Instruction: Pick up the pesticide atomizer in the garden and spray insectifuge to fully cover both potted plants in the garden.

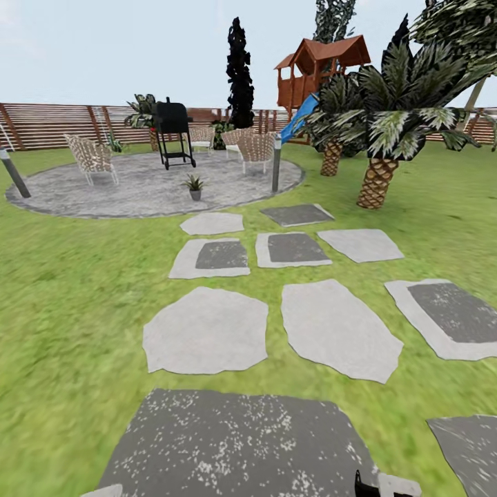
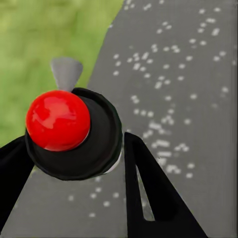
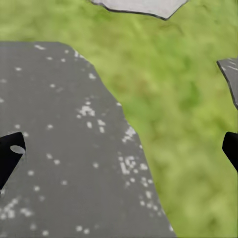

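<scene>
Potted plant [image 1: 195,186] on round patio [image 1: 138,190] | lawn [image 1: 69,310], stepping stones [image 1: 207,330] | left jaws pinching atomizer [image 2: 74,131] | right jaws spread

left hand [image 2: 74,158] gripping, right hand [image 3: 119,148] spread

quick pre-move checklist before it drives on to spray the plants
1. Pesticide atomizer in the left end effector: ok, its dark body sits between the two fingers.
2. Right end effector free: ok, open, with nothing between its fingers.
3. A potted plant in sight: ok, one stands on the near edge of the patio.
4. Second plant located: cannot tell.
5. Within spraying distance: not ok, the plant lies well ahead, beyond several stepping stones.
6. Insectifuge on its leaves: cannot tell, too small in the head view.
</scene>
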